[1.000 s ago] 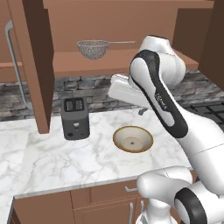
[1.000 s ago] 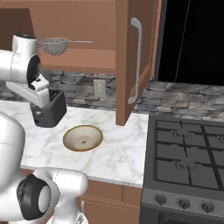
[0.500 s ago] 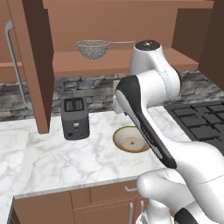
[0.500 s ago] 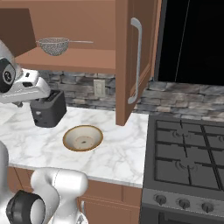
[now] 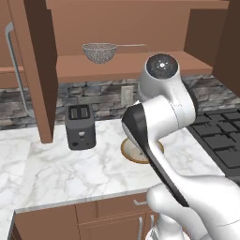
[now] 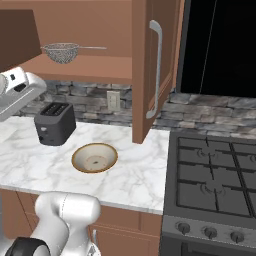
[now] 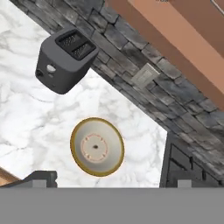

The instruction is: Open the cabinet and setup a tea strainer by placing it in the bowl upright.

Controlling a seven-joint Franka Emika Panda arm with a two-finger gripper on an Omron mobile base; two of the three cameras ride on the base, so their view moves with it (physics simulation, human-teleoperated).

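Brown wooden wall cabinet (image 6: 155,70) stands with both panelled doors swung open. We see the small silver mesh tea strainer (image 5: 99,51) lying on the inner shelf (image 5: 117,63), its thin handle pointing toward the stove side. Below, on the white marble counter (image 6: 135,170), the round beige bowl with brown rim (image 6: 95,157) sits empty, just beside the dark grey two-slot toaster (image 6: 54,123). We read the gripper (image 7: 111,184) as wide open and holding nothing, its fingertips (image 7: 41,178) hanging high above the bowl. Black gas stove (image 6: 215,185) adjoins the counter.
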